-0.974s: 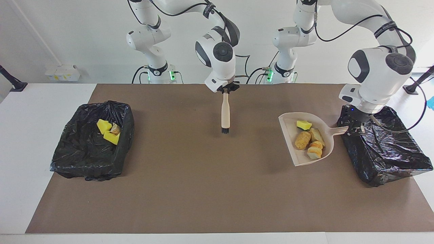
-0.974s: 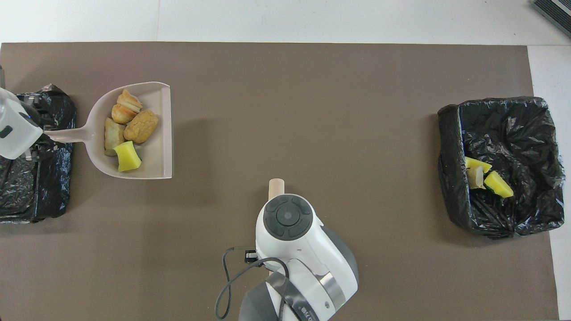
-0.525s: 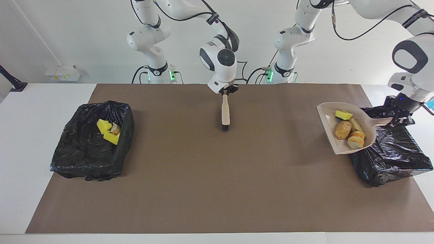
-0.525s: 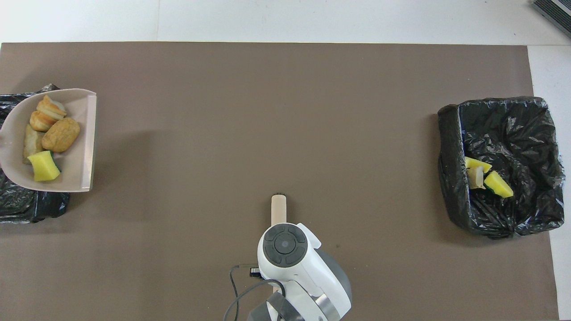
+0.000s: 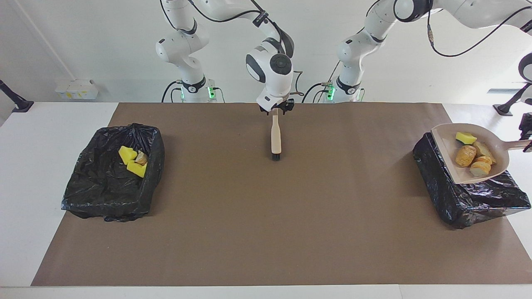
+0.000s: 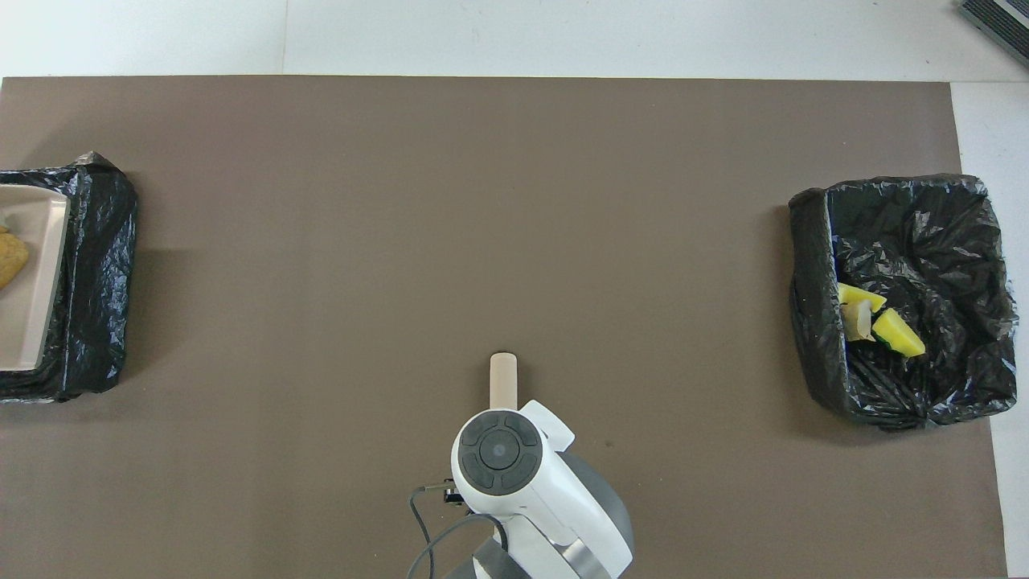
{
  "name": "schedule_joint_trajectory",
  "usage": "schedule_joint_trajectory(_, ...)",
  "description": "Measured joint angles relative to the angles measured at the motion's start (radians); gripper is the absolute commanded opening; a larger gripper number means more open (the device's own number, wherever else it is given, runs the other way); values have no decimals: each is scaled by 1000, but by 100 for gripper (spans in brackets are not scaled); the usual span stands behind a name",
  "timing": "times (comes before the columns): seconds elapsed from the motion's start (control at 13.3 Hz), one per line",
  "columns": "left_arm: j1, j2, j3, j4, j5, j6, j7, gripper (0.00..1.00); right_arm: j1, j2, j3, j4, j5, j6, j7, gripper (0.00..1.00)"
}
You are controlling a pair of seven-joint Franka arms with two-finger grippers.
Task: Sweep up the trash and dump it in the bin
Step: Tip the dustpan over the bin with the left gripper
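The beige dustpan (image 5: 451, 162) hangs tilted over the black-lined bin (image 5: 469, 199) at the left arm's end of the table. My left gripper (image 5: 528, 143) is shut on its handle at the view's edge. In the pan lie trash pieces: a yellow sponge with a green top (image 5: 465, 137), a brown chunk (image 5: 465, 155) and tan pieces (image 5: 481, 166). The overhead view shows only the pan's edge (image 6: 36, 305) and one chunk (image 6: 10, 265). My right gripper (image 5: 275, 111) is at the handle end of the beige brush (image 5: 276, 139), whose bristles point away from the robots.
A second black-lined bin (image 5: 104, 191) stands at the right arm's end and holds yellow sponge pieces (image 5: 133, 162) and a tan scrap. A brown mat (image 5: 266, 228) covers the table between the two bins.
The left arm has lifted the loaded dustpan off the mat and carried it out over the bin at its end. The right gripper and brush drew slightly toward the robots.
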Motion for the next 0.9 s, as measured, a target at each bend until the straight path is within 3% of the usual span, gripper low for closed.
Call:
schedule_joint_trajectory(0.3, -18, 43, -17, 41, 251, 81, -76, 0, -190, -53, -15, 228, -96, -214, -96, 100)
schedule_joint_trajectory(0.6, -135, 34, -23, 8, 644, 75, -334, 0, -400, -54, -26, 356, -185, -238, -253, 100)
schedule_joint_trajectory(0.9, -160, -45, -21, -111, 904, 58, -490, 0, -649, -49, -50, 469, -189, -296, -434, 100)
